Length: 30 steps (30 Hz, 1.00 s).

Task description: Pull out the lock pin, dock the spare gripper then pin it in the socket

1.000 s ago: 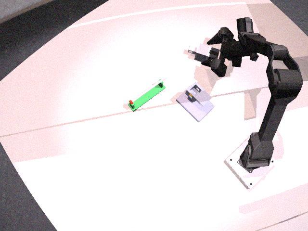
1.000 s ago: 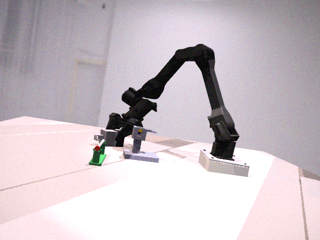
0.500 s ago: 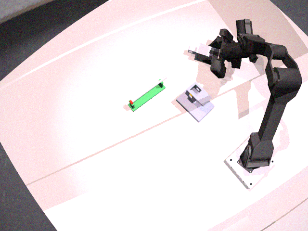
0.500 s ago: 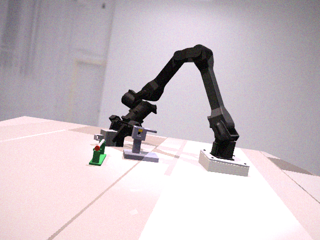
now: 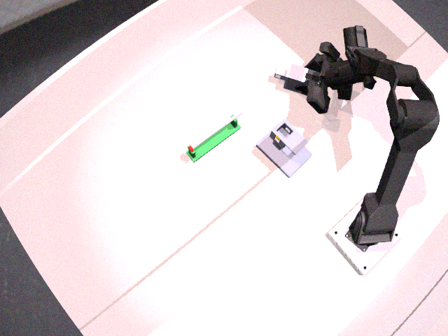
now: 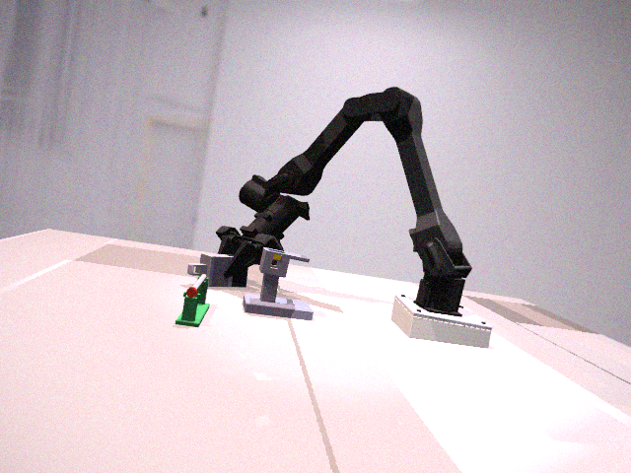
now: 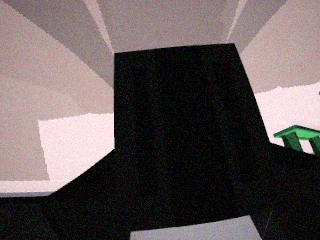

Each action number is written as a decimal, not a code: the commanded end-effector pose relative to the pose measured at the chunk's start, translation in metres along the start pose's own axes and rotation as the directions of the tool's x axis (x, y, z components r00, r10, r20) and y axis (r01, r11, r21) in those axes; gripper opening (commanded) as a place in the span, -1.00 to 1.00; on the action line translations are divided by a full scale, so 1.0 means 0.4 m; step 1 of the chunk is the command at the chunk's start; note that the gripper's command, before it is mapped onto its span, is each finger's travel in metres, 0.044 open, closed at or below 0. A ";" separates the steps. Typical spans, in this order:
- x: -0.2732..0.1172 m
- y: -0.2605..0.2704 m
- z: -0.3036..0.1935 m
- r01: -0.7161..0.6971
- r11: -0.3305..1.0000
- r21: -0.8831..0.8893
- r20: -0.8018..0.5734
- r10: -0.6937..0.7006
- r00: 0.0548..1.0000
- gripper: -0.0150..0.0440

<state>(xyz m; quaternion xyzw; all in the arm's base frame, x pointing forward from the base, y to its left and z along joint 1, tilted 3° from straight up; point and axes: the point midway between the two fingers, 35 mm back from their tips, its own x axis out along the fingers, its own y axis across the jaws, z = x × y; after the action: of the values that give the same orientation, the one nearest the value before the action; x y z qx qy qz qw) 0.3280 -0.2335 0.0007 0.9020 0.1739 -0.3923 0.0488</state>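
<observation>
The spare gripper has a light grey body, a black part and a small spigot. It stands at or just above the table, beyond the mount. My gripper is shut on it, a finger on either side. The grey mount carries a raised socket with a yellow mark; no pin shows in it. The lock pin, red-headed with a pale shaft, lies across the two posts of the green rack.
The arm's white base plate stands to the right of the mount. The mount stands between the green rack and the arm's base in the top view. The arm arches high above the table.
</observation>
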 end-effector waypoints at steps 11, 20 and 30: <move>-0.169 0.006 -0.173 -0.023 0.999 -0.023 -0.020 0.023 1.000 -0.49; -0.188 -0.001 -0.184 -0.018 1.000 -0.018 -0.008 0.018 1.000 -0.49; -0.189 -0.011 -0.190 -0.022 0.997 -0.068 -0.002 0.022 1.000 -0.49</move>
<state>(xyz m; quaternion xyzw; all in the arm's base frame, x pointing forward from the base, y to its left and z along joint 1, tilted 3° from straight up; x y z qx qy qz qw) 0.3301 -0.2367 0.1036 0.9024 0.1708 -0.3904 0.0635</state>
